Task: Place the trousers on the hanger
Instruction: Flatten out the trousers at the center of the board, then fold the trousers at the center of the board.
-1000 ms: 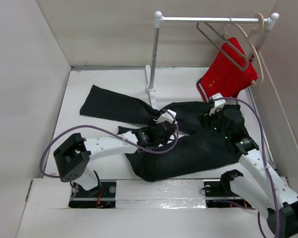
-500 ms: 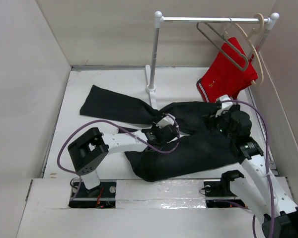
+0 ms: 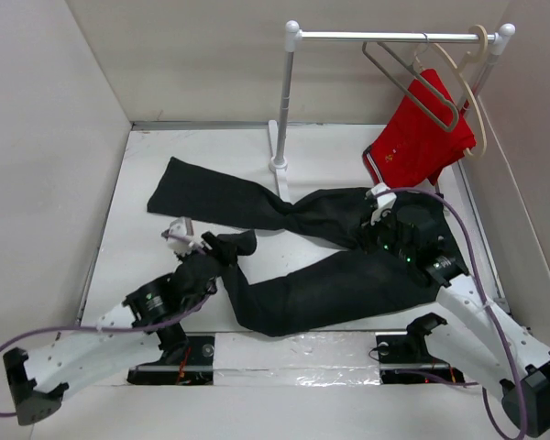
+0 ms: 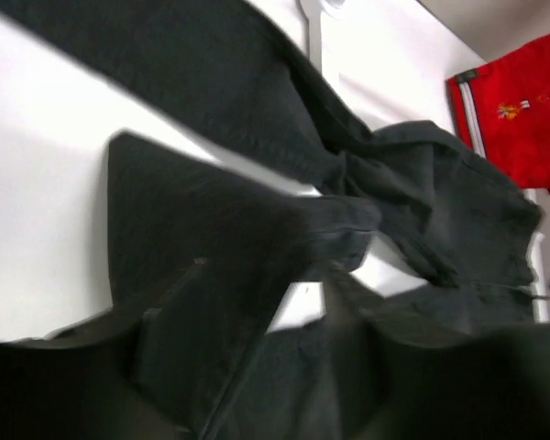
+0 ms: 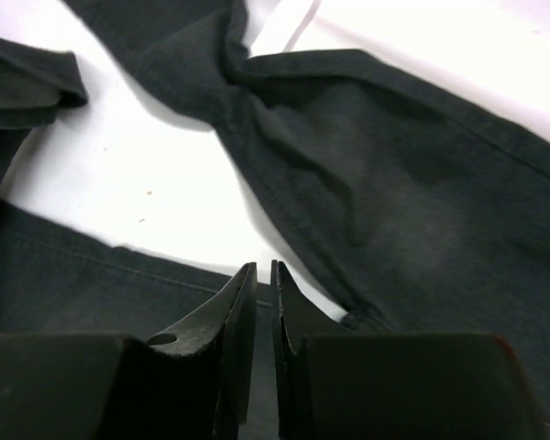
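The black trousers (image 3: 348,275) lie spread on the white table, one leg reaching to the back left and the other to the front left. The grey metal hanger (image 3: 412,84) hangs bare on the rail at the back right. My left gripper (image 3: 213,263) is raised over the folded cuff end of the near leg. In the left wrist view my dark, blurred fingers show at the bottom, with the trousers beyond. My right gripper (image 3: 367,242) is shut and empty, its tips (image 5: 262,272) just above the edge of the near leg, close to the crotch.
A white rail stand (image 3: 282,101) rises at the back centre. A cream hanger (image 3: 477,92) on it carries red shorts (image 3: 417,137). White walls enclose the table on the left, back and right. Purple cables loop from both arms.
My left arm has pulled back fast from the trousers' crotch to the left, ending by the near leg's cuff. My right gripper has shifted slightly left over the trousers.
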### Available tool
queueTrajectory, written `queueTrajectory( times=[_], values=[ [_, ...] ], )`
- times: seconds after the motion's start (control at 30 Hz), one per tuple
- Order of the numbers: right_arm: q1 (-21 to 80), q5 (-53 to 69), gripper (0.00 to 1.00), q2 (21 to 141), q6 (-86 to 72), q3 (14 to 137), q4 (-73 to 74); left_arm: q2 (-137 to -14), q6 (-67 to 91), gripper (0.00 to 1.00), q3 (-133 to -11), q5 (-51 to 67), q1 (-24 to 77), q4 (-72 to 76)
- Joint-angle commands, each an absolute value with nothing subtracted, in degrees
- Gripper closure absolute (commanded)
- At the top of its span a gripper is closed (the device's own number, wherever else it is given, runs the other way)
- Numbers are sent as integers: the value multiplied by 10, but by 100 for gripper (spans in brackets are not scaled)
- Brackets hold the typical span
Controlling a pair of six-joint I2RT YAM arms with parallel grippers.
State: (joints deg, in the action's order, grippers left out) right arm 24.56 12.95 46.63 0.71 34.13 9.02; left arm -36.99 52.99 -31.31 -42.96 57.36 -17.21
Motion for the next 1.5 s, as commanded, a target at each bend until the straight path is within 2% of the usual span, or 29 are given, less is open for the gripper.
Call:
queueTrajectory(
  times=[0.0,0.03,0.07,0.17,0.27,0.33,0.43,0.5,0.53,0.63,0.7,0.77,0.8,0.9,1.07,1.2,1.23,1.3,1.33,1.4,1.43,1.47],
  values=[
    [277,78,82,474,11,366,72,-267,677,48,-250,-396,576,-221],
    [277,76,81,476,9,364,69,-247,684,40,-243,-401,576,-244],
    [283,75,81,482,9,364,67,-230,684,36,-243,-416,576,-255],
    [288,69,79,487,7,367,70,-214,667,35,-266,-445,576,-279],
    [294,66,78,485,4,367,67,-264,590,37,-307,-461,576,-261],
    [294,63,82,486,4,366,70,-330,521,39,-335,-435,576,-200],
    [294,48,96,484,2,358,72,-447,363,40,-381,-354,576,-81],
    [294,41,99,483,2,346,68,-560,283,40,-424,-329,591,-67],
    [294,39,99,477,2,345,69,-596,253,46,-465,-318,598,-57],
    [275,23,99,457,-2,331,74,-748,194,49,-550,-316,610,-99],
    [250,27,93,431,-15,324,71,-837,171,49,-580,-319,616,-117],
    [230,46,87,406,-11,323,78,-877,145,47,-599,-333,628,-111],
    [212,51,80,399,-11,323,82,-904,140,46,-603,-333,628,-104],
    [182,76,68,382,-6,323,95,-940,133,45,-627,-314,618,-100],
    [174,97,64,380,-7,317,95,-975,120,46,-648,-290,618,-117],
    [174,112,64,386,-10,303,77,-1010,125,54,-650,-324,618,-137],
    [174,109,64,388,-10,304,82,-1013,129,64,-649,-330,623,-139],
    [174,102,64,387,-11,301,81,-1019,134,73,-646,-346,623,-142],
    [174,99,64,387,-12,296,76,-1020,139,81,-643,-352,623,-144],
    [169,76,64,393,-12,291,62,-1016,141,88,-639,-368,623,-143],
    [169,63,64,397,-16,292,62,-1015,144,99,-635,-372,623,-142],
    [164,48,65,405,-20,293,57,-1010,148,100,-635,-379,623,-144]
  ],
)
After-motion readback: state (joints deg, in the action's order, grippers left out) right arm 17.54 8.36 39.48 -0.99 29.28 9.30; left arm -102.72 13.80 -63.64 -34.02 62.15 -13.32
